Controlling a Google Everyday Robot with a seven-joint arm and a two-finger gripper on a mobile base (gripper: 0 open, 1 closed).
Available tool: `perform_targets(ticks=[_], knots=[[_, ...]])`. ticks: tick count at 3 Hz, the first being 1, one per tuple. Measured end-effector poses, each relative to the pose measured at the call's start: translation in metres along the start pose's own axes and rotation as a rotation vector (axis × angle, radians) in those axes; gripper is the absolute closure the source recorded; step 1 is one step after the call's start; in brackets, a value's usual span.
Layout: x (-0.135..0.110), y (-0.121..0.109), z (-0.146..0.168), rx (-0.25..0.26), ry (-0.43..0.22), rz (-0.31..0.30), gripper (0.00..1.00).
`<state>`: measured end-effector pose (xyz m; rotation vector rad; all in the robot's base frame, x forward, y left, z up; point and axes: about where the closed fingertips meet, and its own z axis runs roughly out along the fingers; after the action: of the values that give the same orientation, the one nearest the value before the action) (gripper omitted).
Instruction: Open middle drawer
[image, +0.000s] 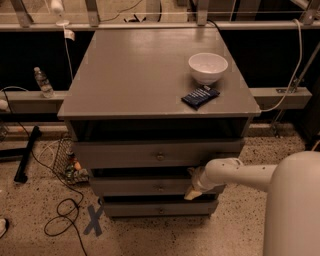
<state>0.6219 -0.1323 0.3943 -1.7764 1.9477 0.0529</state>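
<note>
The robot's cream-tipped gripper (193, 191) is at the right end of the grey wooden middle drawer (130, 187). It is open, but I cannot tell whether it is closing. The drawer's small round metal knob (160, 188) lies just left of it. Well above, on the grey cabinet top (125, 75), rest a dark blue packet (200, 96) and a white round bowl (208, 67).

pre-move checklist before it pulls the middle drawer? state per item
1. Gripper at the height of the middle drawer: ok, it sits against the right part of the front.
2. Gripper on the knob: not ok, the knob is bare, to the left of the gripper.
3. Grip state: open; whether it is closing, cannot tell.
4. Floor in front of the drawer free of the cable: ok, the cable lies to the left of the cabinet.
5. Bowl and dark packet settled on the cabinet top: ok, both rest flat, away from the arm.
</note>
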Motion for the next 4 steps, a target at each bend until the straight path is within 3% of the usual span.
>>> perform_targets(ticks=[1, 2, 3, 4], knots=[[-0.001, 0.003, 0.000, -0.010, -0.001, -0.011, 0.57], [-0.001, 0.007, -0.004, -0.015, 0.002, -0.023, 0.80], [0.001, 0.025, -0.017, -0.038, -0.008, -0.029, 1.00], [0.014, 0.057, -0.027, -0.070, -0.044, 0.012, 1.00]])
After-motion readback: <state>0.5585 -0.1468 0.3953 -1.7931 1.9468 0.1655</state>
